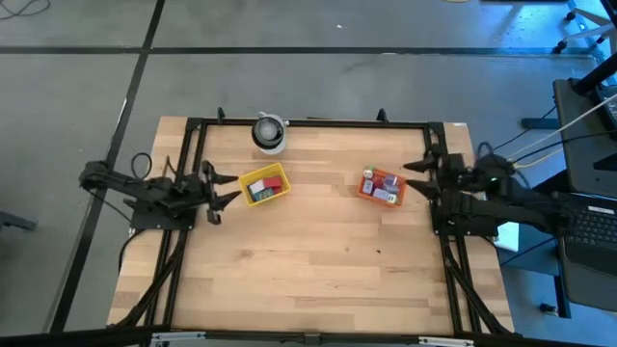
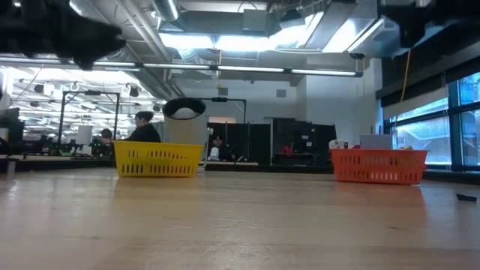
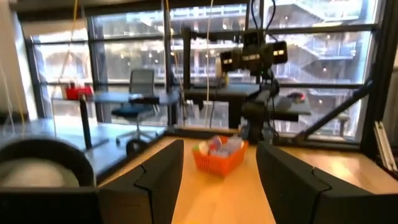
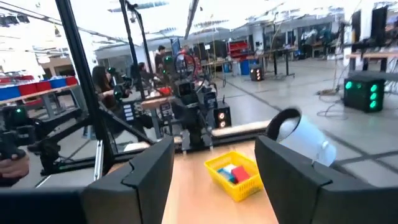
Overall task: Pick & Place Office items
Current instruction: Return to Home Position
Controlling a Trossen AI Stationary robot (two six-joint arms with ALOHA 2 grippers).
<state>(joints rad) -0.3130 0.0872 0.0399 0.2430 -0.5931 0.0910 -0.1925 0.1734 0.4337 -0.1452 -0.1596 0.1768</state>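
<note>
Beside the yellow basket, on its side away from the orange basket, the left gripper hangs with its jaws spread wide and nothing between them. The left wrist view looks straight through the gap. Beyond the orange basket, well apart from the yellow basket, the right gripper is likewise spread wide and empty. Neither touches a basket, as far as the high view shows.

The items lie in the baskets. A red, a blue and a pale one show inside the yellow basket. A mixed heap of red, white and bluish ones fills the orange basket, which stands well apart from the yellow one across the table. A white cylinder stands just behind the yellow basket, toward the far edge, and looks to be no part of the sorting.

I see no item lying loose on the boards. One small dark speck shows well apart from the yellow basket, nearer the orange one, and I cannot tell what it is. I judge the sorting done, with only the parking of the arms left. Both are held high at opposite sides of the table, which looks close to a rest pose.
</note>
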